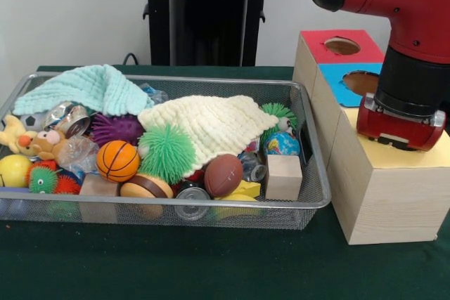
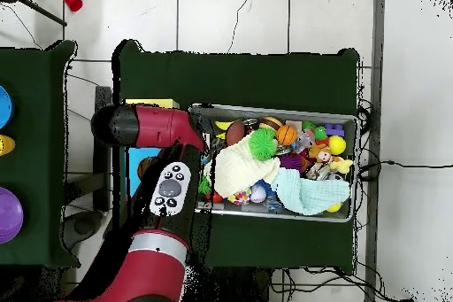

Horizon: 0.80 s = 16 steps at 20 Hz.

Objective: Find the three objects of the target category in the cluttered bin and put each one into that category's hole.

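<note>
Wire-mesh bin (image 1: 309, 198) fills lower-left frame, cluttered; one spotted white bundle (image 2: 240, 197) shows only overhead, beside the cream cloth (image 1: 211, 126). Right: wood box (image 1: 383, 198), its yellow hole hidden under the gripper (image 1: 399, 123); fingers closed.

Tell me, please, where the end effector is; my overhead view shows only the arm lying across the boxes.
Observer: In the front view the end effector is low over the yellow top of the big wooden box, beside the bin.
Operator: Can you see the hole in that yellow top?
Observer: No, the arm covers it. Only the red-topped box's hole shows whole.
Operator: What lies in the bin's corner nearest the boxes?
Observer: A pale wooden block stands there, with a globe ball just behind it.
</note>
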Each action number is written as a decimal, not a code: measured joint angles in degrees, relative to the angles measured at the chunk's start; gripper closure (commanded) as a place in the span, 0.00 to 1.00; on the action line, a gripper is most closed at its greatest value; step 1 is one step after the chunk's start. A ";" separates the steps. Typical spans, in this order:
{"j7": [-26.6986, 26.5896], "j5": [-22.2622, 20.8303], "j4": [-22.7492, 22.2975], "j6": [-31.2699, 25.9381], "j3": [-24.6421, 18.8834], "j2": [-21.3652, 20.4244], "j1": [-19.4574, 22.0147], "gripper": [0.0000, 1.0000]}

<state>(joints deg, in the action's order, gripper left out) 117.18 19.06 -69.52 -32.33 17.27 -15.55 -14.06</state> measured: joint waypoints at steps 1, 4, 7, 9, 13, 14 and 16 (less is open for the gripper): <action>0.00 0.00 0.01 0.00 0.01 0.00 -0.01 1.00; 0.00 0.16 0.01 -0.74 -0.03 0.02 -0.22 0.00; 0.00 0.19 0.06 -1.55 0.00 0.05 -0.47 0.00; 0.00 0.26 0.07 -1.69 -0.01 0.08 -0.46 0.00; 0.00 0.65 0.07 -1.70 -0.02 0.19 -0.47 0.00; 0.00 0.72 0.07 -1.69 -0.02 0.24 -0.47 0.00; 0.00 0.87 0.07 -1.70 -0.02 0.29 -0.47 0.00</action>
<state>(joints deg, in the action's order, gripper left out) 117.18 19.93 -69.44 -34.03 17.26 -15.26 -14.53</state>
